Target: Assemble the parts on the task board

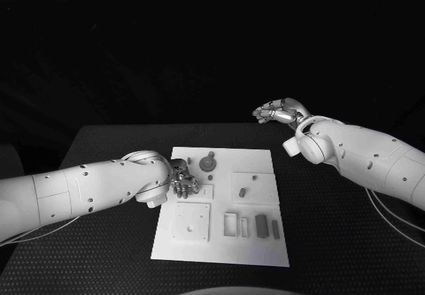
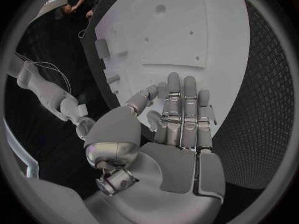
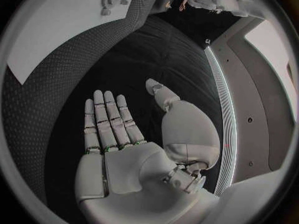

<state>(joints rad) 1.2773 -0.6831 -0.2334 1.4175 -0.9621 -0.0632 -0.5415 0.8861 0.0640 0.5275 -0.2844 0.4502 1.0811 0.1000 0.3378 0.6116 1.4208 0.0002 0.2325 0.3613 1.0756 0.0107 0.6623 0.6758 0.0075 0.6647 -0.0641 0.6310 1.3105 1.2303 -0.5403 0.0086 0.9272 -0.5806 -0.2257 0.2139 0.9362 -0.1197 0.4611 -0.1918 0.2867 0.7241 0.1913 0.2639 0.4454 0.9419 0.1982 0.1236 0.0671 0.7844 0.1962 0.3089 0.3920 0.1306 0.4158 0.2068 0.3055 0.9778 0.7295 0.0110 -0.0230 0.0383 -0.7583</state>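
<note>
The right hand is open and holds nothing; the left hand is nearly closed.
The flat white task board point(image 1: 257, 160) carries a round toothed gear point(image 1: 206, 163) and slim rectangular blocks point(image 1: 261, 225); left hand point(image 1: 182, 182) hovers above it, right hand point(image 1: 276, 112) is well apart.

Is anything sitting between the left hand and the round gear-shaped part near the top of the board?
Nothing visible does. The left hand hovers over the task board, and the round gear-shaped part lies just beyond its fingers, with bare board between them.
</note>
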